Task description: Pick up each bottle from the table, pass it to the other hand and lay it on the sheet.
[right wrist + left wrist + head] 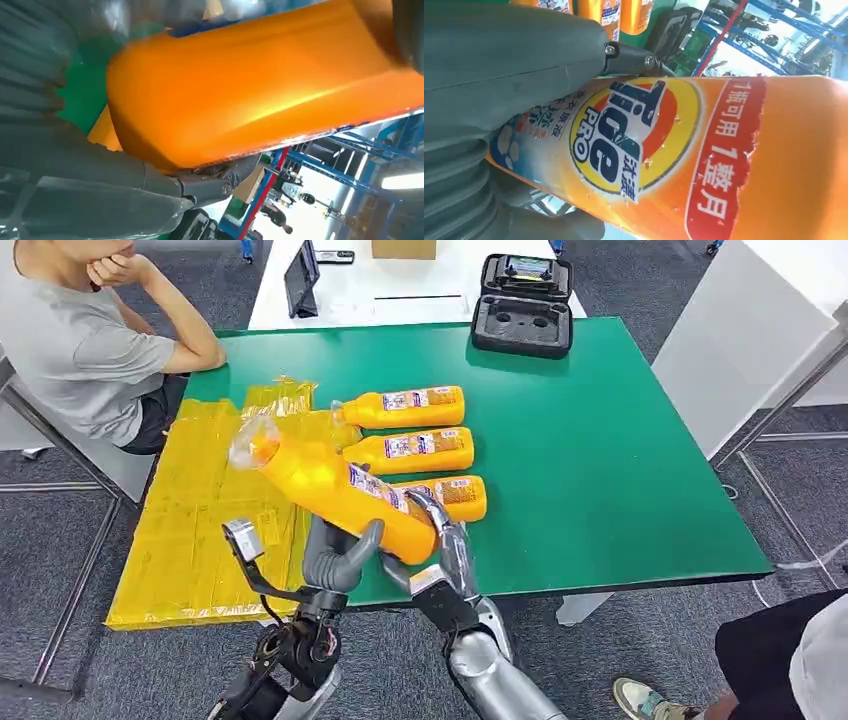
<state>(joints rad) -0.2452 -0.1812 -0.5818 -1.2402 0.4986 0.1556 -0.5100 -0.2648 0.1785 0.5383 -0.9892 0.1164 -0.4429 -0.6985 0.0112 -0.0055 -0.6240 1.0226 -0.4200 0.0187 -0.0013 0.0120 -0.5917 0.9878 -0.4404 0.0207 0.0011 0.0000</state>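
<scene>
- An orange Tide Pro detergent bottle (pixel 335 490) is held in the air between both hands, above the near edge of the green table (pixel 620 460), tilted with its clear cap end up and away to the left.
- The left hand (pixel 335 558) is closed round the bottle's lower part from below; in the left wrist view its thick grey thumb (pixel 514 60) is pressed against the label.
- The right hand (pixel 440 540) is wrapped round the bottle's base end from the right side; in the right wrist view its fingers (pixel 210 182) are clamped under the orange body.
- Three more orange bottles (pixel 420 450) are laid side by side on the table just beyond the hands.
- The yellow sheet (pixel 190 530) is spread on the table to the left of the left hand.
- A seated person (pixel 90 350) is seen beyond the sheet, and a black case (pixel 522 305) lies open well beyond the right hand.
</scene>
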